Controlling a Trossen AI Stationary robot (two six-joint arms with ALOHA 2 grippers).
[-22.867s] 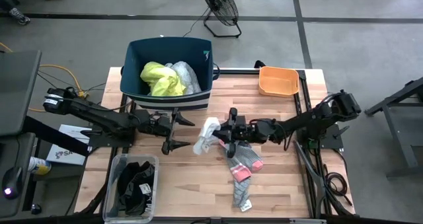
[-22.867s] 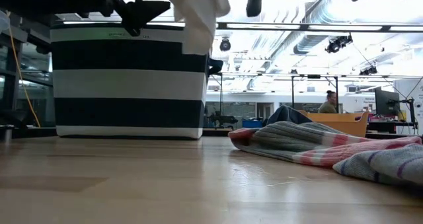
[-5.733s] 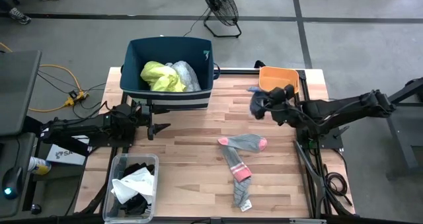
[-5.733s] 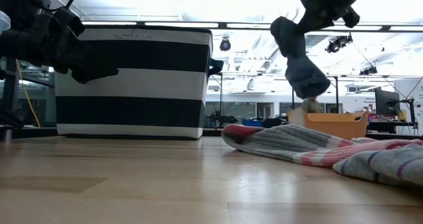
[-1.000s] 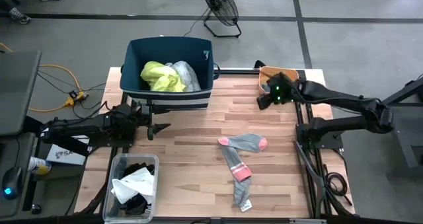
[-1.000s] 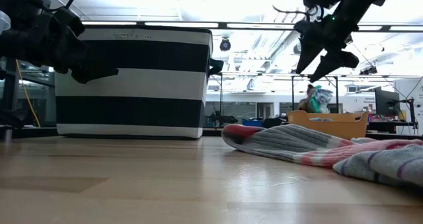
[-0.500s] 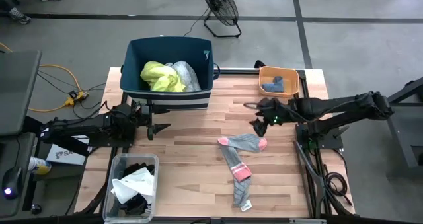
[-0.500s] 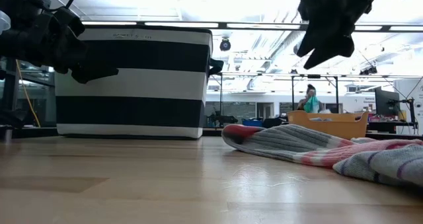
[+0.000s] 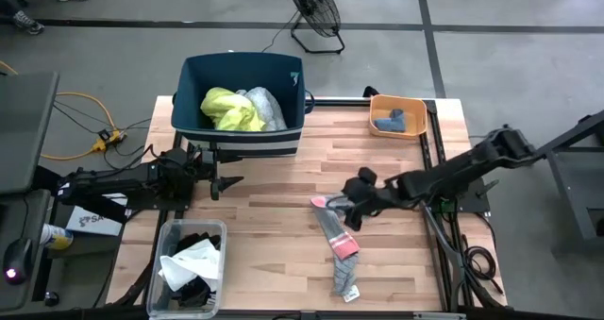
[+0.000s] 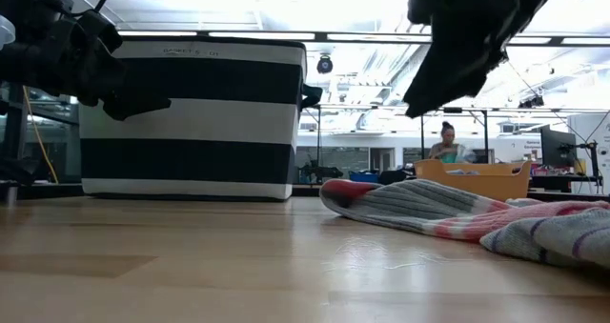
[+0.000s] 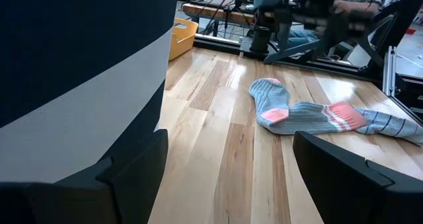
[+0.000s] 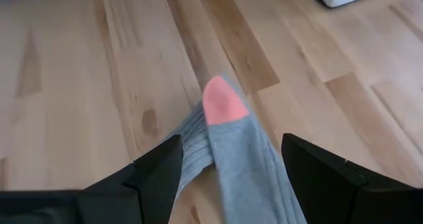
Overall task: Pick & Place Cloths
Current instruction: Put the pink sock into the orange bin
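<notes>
Two grey socks with pink toes (image 9: 332, 224) lie flat on the wooden table's middle, with the striped leg of one nearer the front edge. My right gripper (image 9: 349, 207) hangs open above the far sock. In the right wrist view its fingers stand on either side of that sock's pink toe (image 12: 223, 102) without touching it. In the low view it (image 10: 456, 56) is well clear of the socks (image 10: 429, 209). My left gripper (image 9: 223, 180) waits open and empty beside the dark-blue bin (image 9: 193, 84), which holds the neon-yellow garment (image 9: 229, 110) and a white garment (image 9: 266, 108).
An orange tray (image 9: 415, 108) at the far right holds a small blue-grey cloth (image 9: 389, 123). A clear box (image 9: 168, 240) at the near left holds black and white pieces. The striped bin (image 11: 66, 72) stands close to my left gripper. Bare wood lies between bin and socks.
My right gripper has gone from over the orange tray toward the table's near edge and left, and down, until it hangs above the grey socks. It has opened. The blue-grey cloth lies in the tray.
</notes>
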